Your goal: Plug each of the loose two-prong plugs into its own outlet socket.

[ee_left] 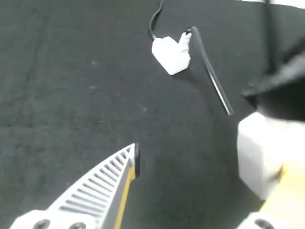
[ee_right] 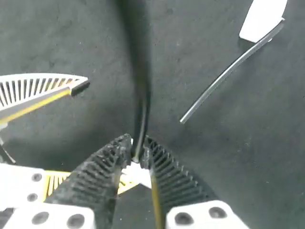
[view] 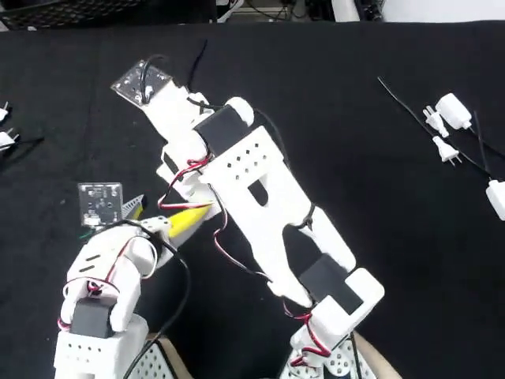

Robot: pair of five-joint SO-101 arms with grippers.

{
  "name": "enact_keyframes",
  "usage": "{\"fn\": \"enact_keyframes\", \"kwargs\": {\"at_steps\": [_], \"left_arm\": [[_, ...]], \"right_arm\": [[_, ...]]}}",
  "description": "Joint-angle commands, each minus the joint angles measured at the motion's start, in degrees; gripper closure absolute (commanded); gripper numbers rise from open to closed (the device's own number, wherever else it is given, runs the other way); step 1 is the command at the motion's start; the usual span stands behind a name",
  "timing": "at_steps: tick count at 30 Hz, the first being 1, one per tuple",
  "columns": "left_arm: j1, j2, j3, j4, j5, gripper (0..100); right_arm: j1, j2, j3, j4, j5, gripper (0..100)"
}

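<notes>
Right claw (ee_right: pixel 136 153) is clenching a black cord (ee_right: pixel 141 95) just above its white block (ee_left: pixel 262 157), hovering close by the left claw's (ee_left: pixel 205 171) spread fingers. Two-prong plugs (view: pixel 447 150) are lying loose, well apart on the black mat (view: pixel 379 237); seemingly one other is plugged in already.

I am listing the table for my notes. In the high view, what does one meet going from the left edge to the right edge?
Two small white pieces at the left edge → left arm → right arm → loose two-prong plugs → white block at the right edge.
</notes>
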Motion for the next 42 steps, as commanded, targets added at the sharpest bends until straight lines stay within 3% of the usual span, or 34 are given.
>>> {"fn": "enact_keyframes", "kwargs": {"at_steps": [1, 12, 17, 26, 37, 42], "left_arm": [[-1.2, -0.4, 0.4, -3.6, 1.5, 56], [-1.3, -0.4, 3.1, -7.6, 1.6, 56], [-5.4, -0.4, 2.6, -7.7, 1.9, 56], [-6.6, -0.4, 2.5, -7.3, 1.7, 56], [-25.6, -0.4, 4.7, -7.2, 1.1, 56], [-29.4, -0.4, 8.2, -7.6, -4.3, 56]], "right_arm": [[-1.0, -3.3, -0.7, 1.8, -1.8, 98.6], [-1.0, -13.9, 0.9, 4.4, -2.8, 98.6], [-1.0, -19.2, 8.7, 4.4, -2.7, 98.6], [-0.5, -23.3, 16.0, 3.6, 1.8, 98.6], [-0.4, -23.7, 30.5, -7.6, 3.7, 98.6], [-0.4, -23.3, 36.5, -15.7, 3.8, 98.6]]}}
